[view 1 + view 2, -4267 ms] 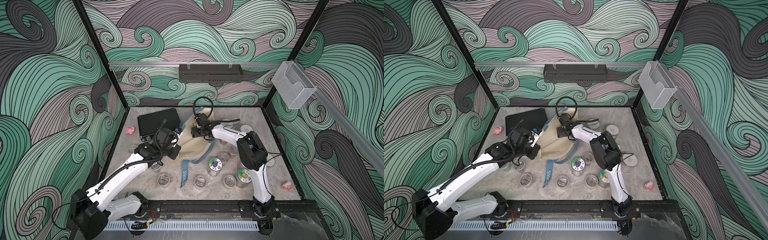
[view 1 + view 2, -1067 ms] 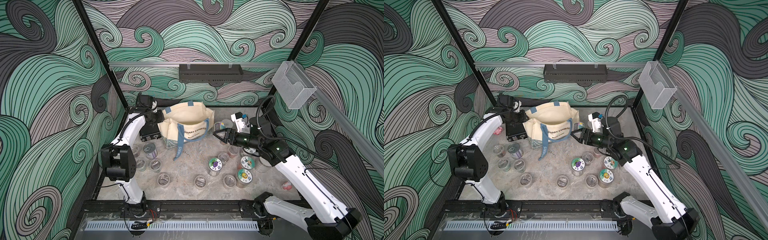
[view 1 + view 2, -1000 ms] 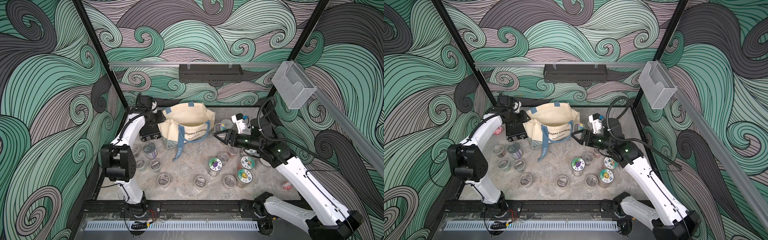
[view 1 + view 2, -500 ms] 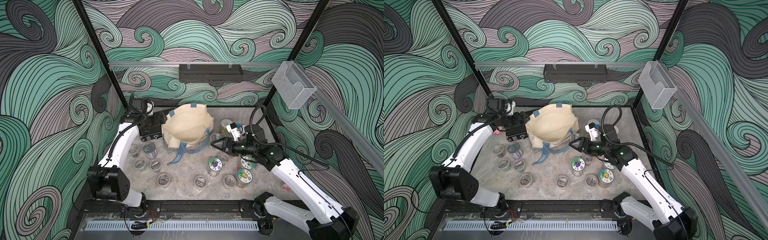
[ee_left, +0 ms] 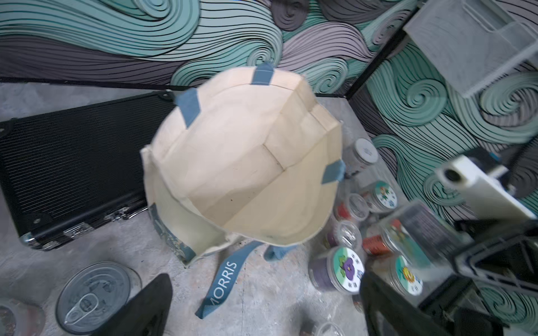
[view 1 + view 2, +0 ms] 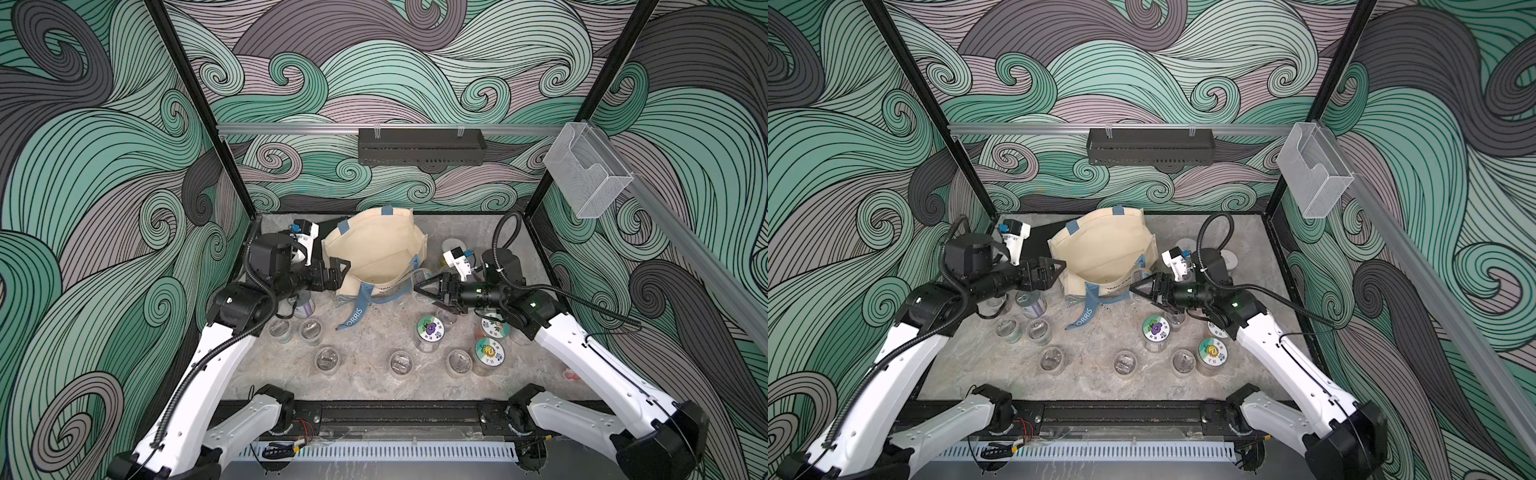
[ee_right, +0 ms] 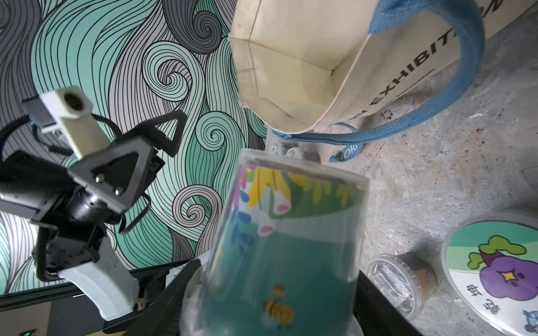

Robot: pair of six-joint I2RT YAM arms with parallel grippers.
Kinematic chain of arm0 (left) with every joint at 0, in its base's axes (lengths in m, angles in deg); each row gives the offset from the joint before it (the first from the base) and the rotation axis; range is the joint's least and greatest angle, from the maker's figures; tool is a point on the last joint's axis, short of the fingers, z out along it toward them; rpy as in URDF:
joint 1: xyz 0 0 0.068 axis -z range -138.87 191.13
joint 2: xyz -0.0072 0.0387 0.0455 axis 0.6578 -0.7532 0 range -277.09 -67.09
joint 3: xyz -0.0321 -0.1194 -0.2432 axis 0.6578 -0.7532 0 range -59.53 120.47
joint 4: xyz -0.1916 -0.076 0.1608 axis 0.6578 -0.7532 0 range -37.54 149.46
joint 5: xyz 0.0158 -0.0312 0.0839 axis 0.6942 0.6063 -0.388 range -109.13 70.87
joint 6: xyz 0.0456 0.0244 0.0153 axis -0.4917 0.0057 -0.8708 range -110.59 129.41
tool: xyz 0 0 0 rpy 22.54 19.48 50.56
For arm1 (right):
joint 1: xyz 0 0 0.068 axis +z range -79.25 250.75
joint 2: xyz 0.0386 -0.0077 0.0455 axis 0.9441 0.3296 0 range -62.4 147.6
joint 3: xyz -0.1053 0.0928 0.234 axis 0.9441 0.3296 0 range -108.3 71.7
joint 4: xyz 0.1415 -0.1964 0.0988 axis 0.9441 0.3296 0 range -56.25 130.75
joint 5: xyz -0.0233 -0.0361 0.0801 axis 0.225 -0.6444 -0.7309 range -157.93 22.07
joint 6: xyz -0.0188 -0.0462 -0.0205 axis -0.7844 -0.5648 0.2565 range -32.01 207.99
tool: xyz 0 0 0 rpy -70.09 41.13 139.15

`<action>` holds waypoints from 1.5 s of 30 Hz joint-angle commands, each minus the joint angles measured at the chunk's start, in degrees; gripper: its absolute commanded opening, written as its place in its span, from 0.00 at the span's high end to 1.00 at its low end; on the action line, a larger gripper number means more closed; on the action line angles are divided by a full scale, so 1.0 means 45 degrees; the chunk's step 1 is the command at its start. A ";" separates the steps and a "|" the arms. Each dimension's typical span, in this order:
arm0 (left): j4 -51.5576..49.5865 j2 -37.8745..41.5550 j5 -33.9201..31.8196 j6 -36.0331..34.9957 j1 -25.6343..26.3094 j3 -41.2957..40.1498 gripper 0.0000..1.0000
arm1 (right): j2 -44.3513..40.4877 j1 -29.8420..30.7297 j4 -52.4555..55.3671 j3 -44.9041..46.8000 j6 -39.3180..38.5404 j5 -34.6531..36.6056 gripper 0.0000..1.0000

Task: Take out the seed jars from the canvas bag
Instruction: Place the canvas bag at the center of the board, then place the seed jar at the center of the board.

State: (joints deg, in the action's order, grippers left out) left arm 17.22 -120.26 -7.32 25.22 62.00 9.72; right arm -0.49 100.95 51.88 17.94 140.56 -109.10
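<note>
1 stickered seed jar (image 7: pixel 285 247) sits pinched in the right end effector (image 6: pixel 426 291), long axis pointing toward the empty-looking canvas bag (image 6: pixel 374 249) just beside it, left end effector (image 6: pixel 340 274) spread wide opposite, table (image 6: pixel 365 374) next, I'd say.

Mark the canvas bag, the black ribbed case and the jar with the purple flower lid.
canvas bag (image 5: pixel 233 168): left wrist view, on its cream inner wall.
black ribbed case (image 5: pixel 72 163): left wrist view, on its ribbed top face.
purple-flower jar (image 5: pixel 348 269): left wrist view, on its stickered lid.
</note>
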 commanded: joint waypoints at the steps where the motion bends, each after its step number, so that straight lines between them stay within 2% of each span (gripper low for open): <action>1: 0.0089 0.0637 -0.0539 -0.0137 0.0578 -0.0619 0.01 | 0.0382 0.0186 -0.0059 -0.0426 0.0350 -0.0822 0.32; 4: 0.0118 0.0946 0.0703 -0.0243 0.0599 -0.1089 0.01 | 0.0820 0.0500 0.1375 -0.0885 -0.0326 -0.1097 0.32; 6: 0.0095 0.0919 0.1687 -0.0268 0.0694 -0.1360 0.02 | 0.1027 0.0815 0.1586 -0.0906 -0.0360 -0.1340 0.32; 7: -0.0029 0.0960 0.1715 -0.0236 0.0715 -0.1481 0.01 | 0.1145 0.0978 0.1670 -0.0955 -0.0356 -0.1430 0.32; 11: -0.0286 0.1516 -0.0366 -0.0278 0.0640 -0.1659 0.01 | 0.1728 0.1790 0.2756 -0.1572 -0.0836 -0.1614 0.32; 14: -0.0312 0.1012 -0.1378 -0.0610 0.0375 -0.1297 0.01 | 0.2398 0.2534 0.3942 -0.2213 -0.1347 -0.1669 0.33; 18: -0.0052 -0.0435 -0.0714 0.0092 -0.1226 -0.0552 0.01 | 0.3253 0.3499 0.5338 -0.3090 -0.1722 -0.1490 0.33; 20: 0.0756 -0.0584 0.0223 0.0626 -0.2284 -0.0655 0.01 | 0.3531 0.3972 0.5654 -0.3413 -0.1551 -0.1402 0.33; 22: 0.1176 -0.0767 0.0322 0.0863 -0.2972 -0.0582 0.01 | 0.3818 0.4454 0.5852 -0.3624 -0.1216 -0.1332 0.33; 24: 0.1096 -0.1196 -0.0272 0.0965 -0.3153 -0.0291 0.01 | 0.4198 0.4903 0.6119 -0.3802 -0.0961 -0.1439 0.33; 27: 0.1764 -0.1812 -0.0079 0.1430 -0.3676 -0.0575 0.02 | 0.5008 0.5439 0.6893 -0.4354 -0.0894 -0.1649 0.34; 32: 0.2874 -0.2513 -0.0036 0.1764 -0.4498 -0.1414 0.02 | 0.6853 0.5657 0.9083 -0.6099 -0.1870 -0.1673 0.34; 39: 0.3660 -0.2648 -0.0478 0.1535 -0.5530 -0.2642 0.02 | 0.9674 0.5809 1.0810 -0.8320 -0.2637 -0.1807 0.34; 45: 0.3611 -0.2283 -0.0445 0.1467 -0.5966 -0.2752 0.02 | 1.1237 0.5668 1.2011 -0.8783 -0.3127 -0.1674 0.33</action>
State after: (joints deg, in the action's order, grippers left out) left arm 31.42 -132.15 -8.65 31.71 36.10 -3.11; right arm 48.27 126.74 100.10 -19.85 128.74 -116.33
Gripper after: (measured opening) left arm 0.976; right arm 0.675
